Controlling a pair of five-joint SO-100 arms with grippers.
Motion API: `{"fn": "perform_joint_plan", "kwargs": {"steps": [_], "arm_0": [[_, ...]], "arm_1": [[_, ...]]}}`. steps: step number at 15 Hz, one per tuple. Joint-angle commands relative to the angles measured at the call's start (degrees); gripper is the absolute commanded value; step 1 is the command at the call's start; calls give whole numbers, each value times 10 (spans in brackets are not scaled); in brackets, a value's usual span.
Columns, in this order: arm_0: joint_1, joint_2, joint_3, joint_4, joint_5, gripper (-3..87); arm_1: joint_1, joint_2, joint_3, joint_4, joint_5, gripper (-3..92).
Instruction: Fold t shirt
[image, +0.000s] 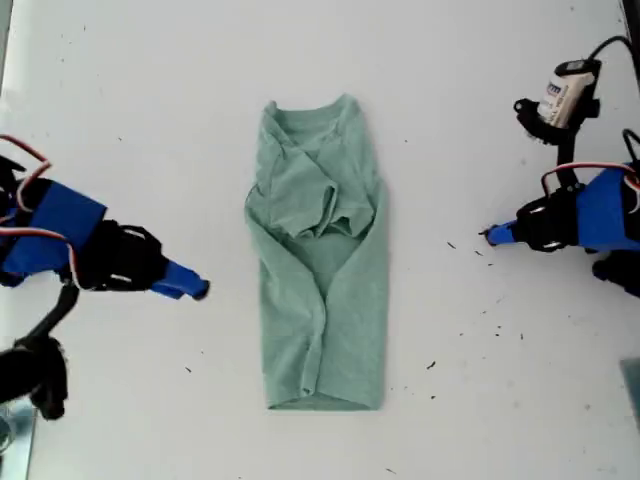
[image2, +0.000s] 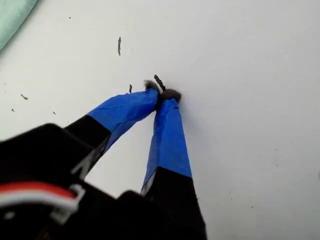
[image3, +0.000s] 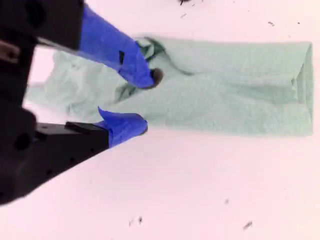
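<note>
Exterior view: table (image: 130, 110), white, a few dark specks
Shirt (image: 318, 255): mid-table, both sides folded in to a long strip, sleeves bunched near collar, hem toward viewer
Second gripper (image3: 141, 102): exterior view's left, jaws apart, empty, clear of cloth
First gripper (image2: 163, 94): exterior view's right, tips pinched together, nothing held
Step, judged: fold lengthwise, hem to collar
Tip: pinch both hem corners, lift evenly, flatten sleeve bunch first
</note>
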Motion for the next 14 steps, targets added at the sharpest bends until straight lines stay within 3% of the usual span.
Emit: {"fn": "perform_joint_plan", "kwargs": {"steps": [1, 3, 5, 7, 8, 9, 11, 14], "arm_0": [[21, 342, 366, -28, -99, -1], [4, 404, 408, -18, -84, -2], [-7, 314, 345, -14, -75, -2], [1, 169, 184, 11, -61, -2], [21, 69, 67, 34, -54, 149], [39, -33, -62, 57, -40, 242], [64, -234, -314, 98, 10, 269], [81, -494, -582, 131, 56, 282]], "arm_1": [[-4, 7, 19, 4, 5, 22], [-4, 7, 19, 4, 6, 22], [-14, 7, 14, 5, 19, 23], [-77, -33, -63, -13, 81, 22], [-109, -129, -165, -28, 116, 128], [-142, -270, -296, -35, 144, 221], [-203, -535, -560, -20, 171, 322], [-261, -900, -942, 71, 200, 317]]}}
